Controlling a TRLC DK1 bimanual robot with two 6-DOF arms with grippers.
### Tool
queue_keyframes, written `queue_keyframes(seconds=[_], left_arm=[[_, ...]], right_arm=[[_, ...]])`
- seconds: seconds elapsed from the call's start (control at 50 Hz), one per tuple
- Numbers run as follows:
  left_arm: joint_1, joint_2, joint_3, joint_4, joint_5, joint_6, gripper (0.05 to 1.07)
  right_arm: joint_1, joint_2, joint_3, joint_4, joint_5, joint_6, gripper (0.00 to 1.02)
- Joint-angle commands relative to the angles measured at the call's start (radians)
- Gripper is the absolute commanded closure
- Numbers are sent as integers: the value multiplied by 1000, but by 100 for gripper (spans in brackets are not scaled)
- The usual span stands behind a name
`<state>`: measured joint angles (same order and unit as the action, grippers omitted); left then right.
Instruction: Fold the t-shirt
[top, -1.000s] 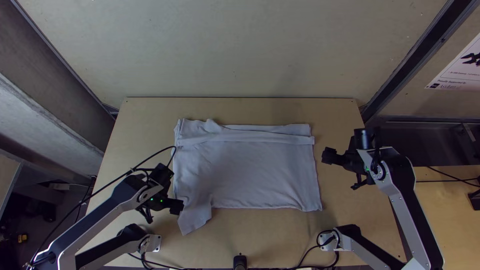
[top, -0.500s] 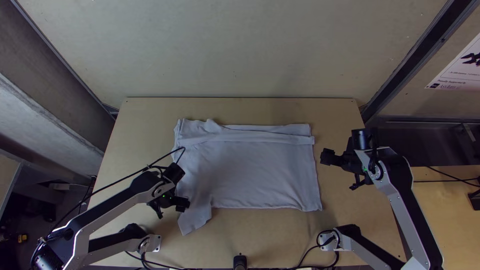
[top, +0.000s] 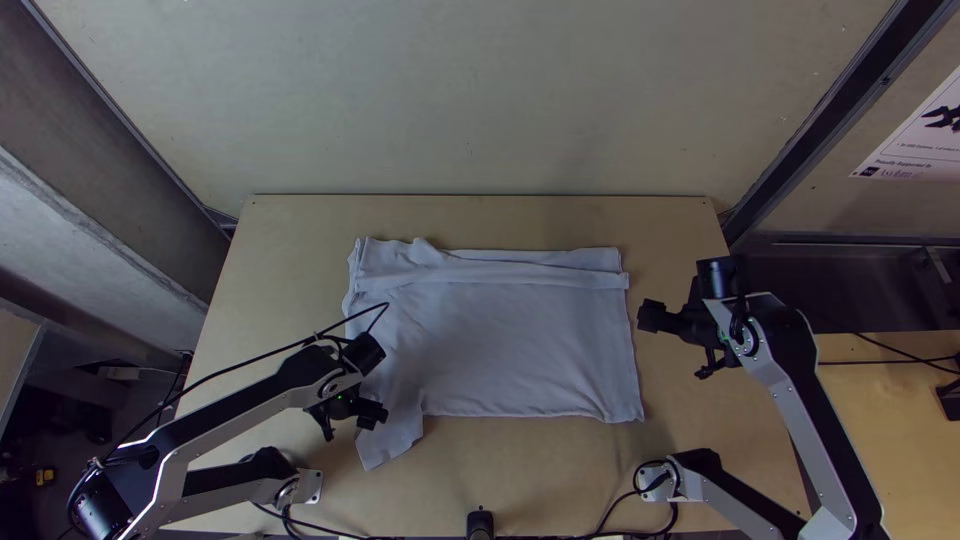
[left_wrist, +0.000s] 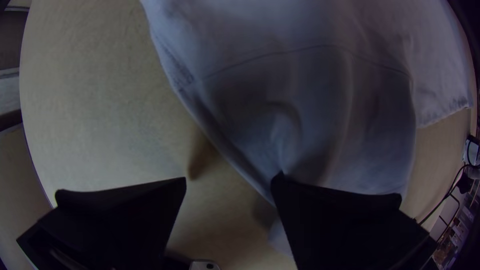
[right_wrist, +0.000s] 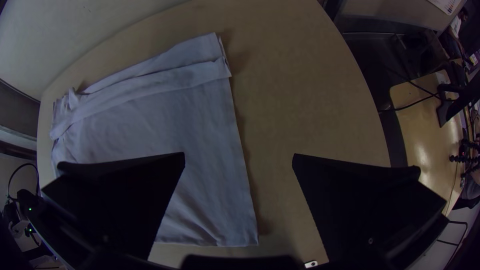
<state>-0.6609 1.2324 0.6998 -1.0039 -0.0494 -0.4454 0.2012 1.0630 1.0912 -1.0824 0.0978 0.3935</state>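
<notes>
The pale grey t-shirt (top: 500, 340) lies as a rough rectangle on the table, with a folded-over band along its far edge and a flap sticking out at its near left corner. Over that flap is my left gripper (top: 378, 413). In the left wrist view my left gripper (left_wrist: 229, 185) is open, one finger over the edge of the shirt (left_wrist: 320, 115) and the other over bare wood. Beyond the shirt's right edge is my right gripper (top: 645, 316); in the right wrist view this gripper (right_wrist: 239, 157) stands open, with the shirt (right_wrist: 195, 125) partly behind one finger.
The light wooden table (top: 480, 480) shows around the shirt on all sides. A small black post (top: 480, 524) stands at its near edge, and black cables (top: 615, 505) lie near the arms' bases. A wall rises behind the far edge.
My left gripper has moved right, from beside the flap to over it. My right gripper has barely moved. The shirt lies as before.
</notes>
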Motion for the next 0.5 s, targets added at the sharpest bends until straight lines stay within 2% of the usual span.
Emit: queue_keyframes(seconds=[0.0,0.18,0.22,0.34,0.38,0.48], left_arm=[[-22,38,-42,36,11,-21,56],[-75,15,-56,44,2,-3,86],[-75,15,-57,44,2,7,96],[-74,10,-66,56,3,25,99],[-74,7,-69,67,3,36,105],[-59,-4,-72,71,5,39,104]], right_arm=[[4,-5,-24,1,5,27,4],[4,8,-31,-1,5,27,4],[4,8,-36,-1,5,28,4],[7,6,-62,-4,5,27,7],[17,3,-74,-13,2,27,7],[79,6,-125,-48,-3,28,7]])
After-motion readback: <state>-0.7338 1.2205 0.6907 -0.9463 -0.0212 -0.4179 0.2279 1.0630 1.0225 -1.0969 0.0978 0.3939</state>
